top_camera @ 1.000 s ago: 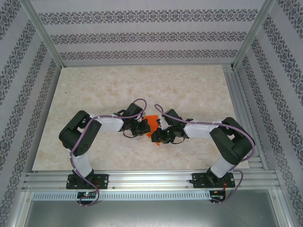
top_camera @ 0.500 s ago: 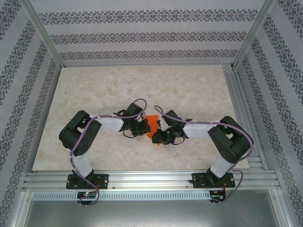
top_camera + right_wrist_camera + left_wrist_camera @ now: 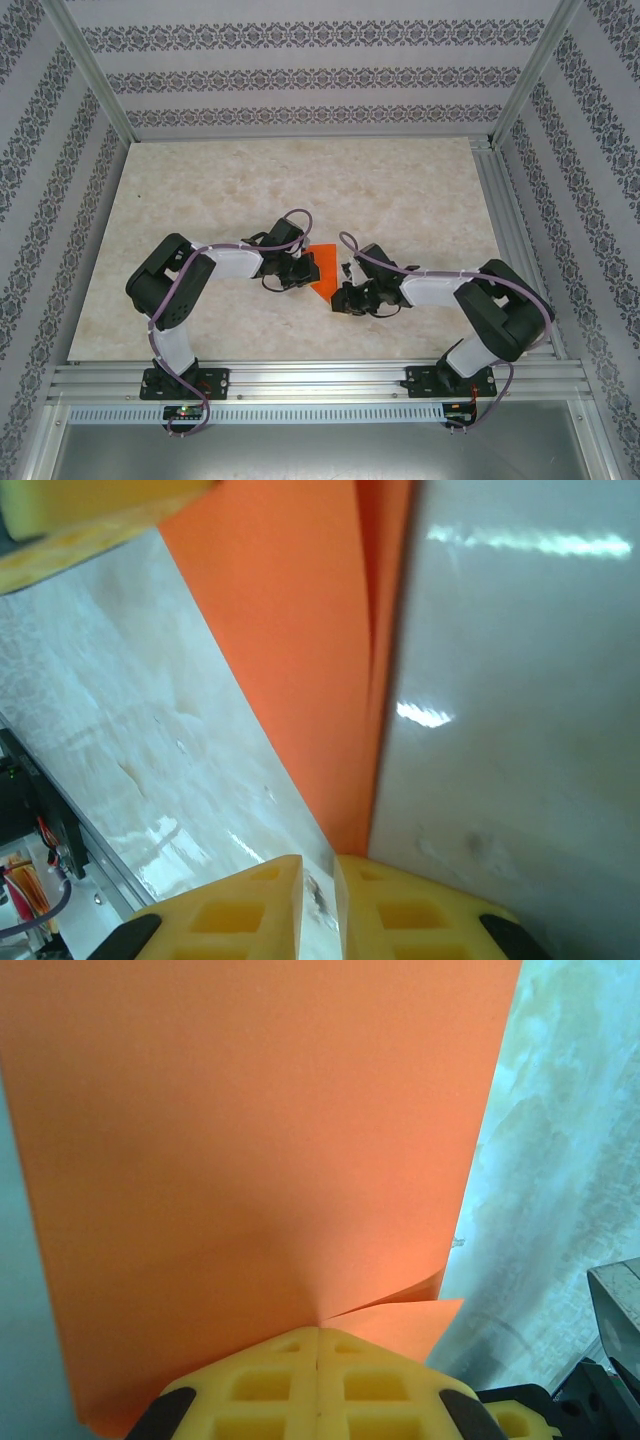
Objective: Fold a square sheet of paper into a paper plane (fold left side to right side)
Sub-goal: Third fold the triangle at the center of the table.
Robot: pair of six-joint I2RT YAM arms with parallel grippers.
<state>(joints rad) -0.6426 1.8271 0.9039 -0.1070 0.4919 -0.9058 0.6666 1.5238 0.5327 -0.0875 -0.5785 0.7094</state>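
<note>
Orange square sheet of paper (image 3: 322, 268) sits mid-table, slightly toward near edge, partly folded with layers doubled. I judge it feather-light, limp and slick on glossy table (image 3: 400, 190); creases easily, tears if tugged. Best hold is pinch at edge or corner, not flat middle. My left claw (image 3: 318, 1332) clamps paper's edge, pads meeting. My right claw (image 3: 318, 865) is narrow, thin slit between pads, paper's corner at tips; can't tell if gripping.
</note>
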